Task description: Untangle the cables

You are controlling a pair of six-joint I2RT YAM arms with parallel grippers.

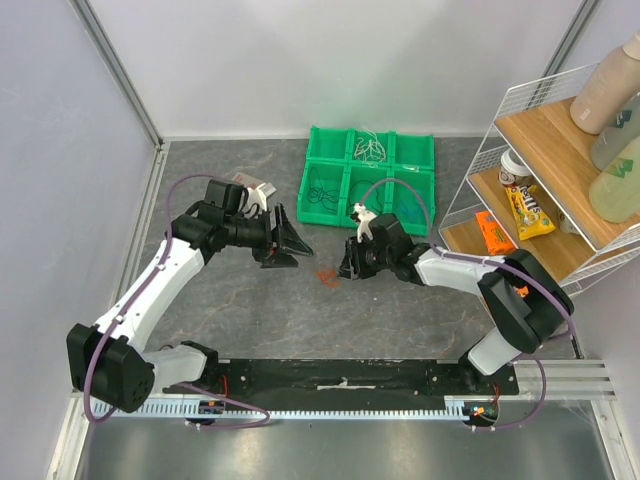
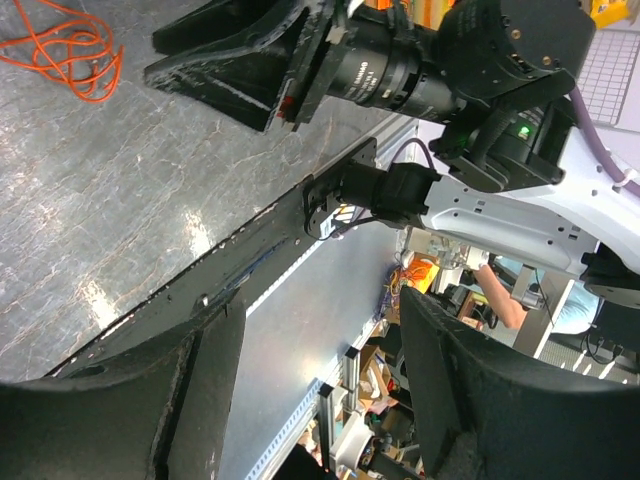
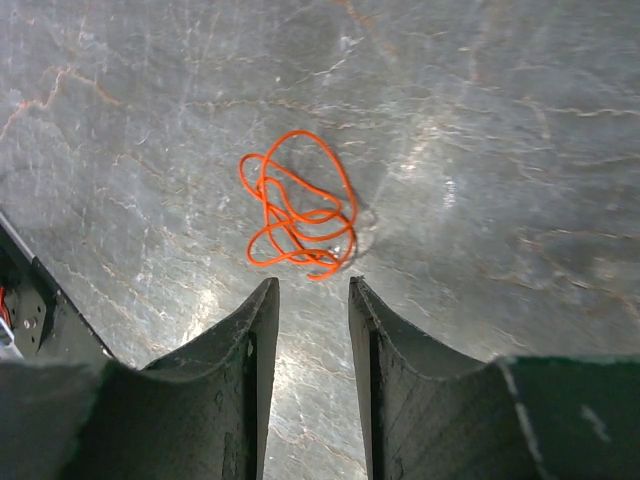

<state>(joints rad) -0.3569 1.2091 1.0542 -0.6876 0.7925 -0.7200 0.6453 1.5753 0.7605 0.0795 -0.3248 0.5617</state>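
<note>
One red-orange cable (image 3: 298, 205) lies loosely coiled on the grey table, alone; it also shows in the top view (image 1: 327, 275) and the left wrist view (image 2: 70, 50). My right gripper (image 3: 312, 285) is open with a narrow gap and empty, its tips just short of the coil; in the top view it (image 1: 346, 267) sits just right of the cable. My left gripper (image 1: 293, 243) is open and empty, hovering to the left of the cable, its fingers (image 2: 205, 390) wide apart. A white cable (image 1: 372, 148) and a dark cable (image 1: 322, 195) lie in separate compartments of the green tray (image 1: 372, 161).
A wire shelf (image 1: 480, 190) with wooden boards, bottles and snack packs stands at the right. A small white and red item (image 1: 256, 187) lies behind the left arm. Walls close the left and back. The black base rail (image 1: 340, 375) runs along the near edge.
</note>
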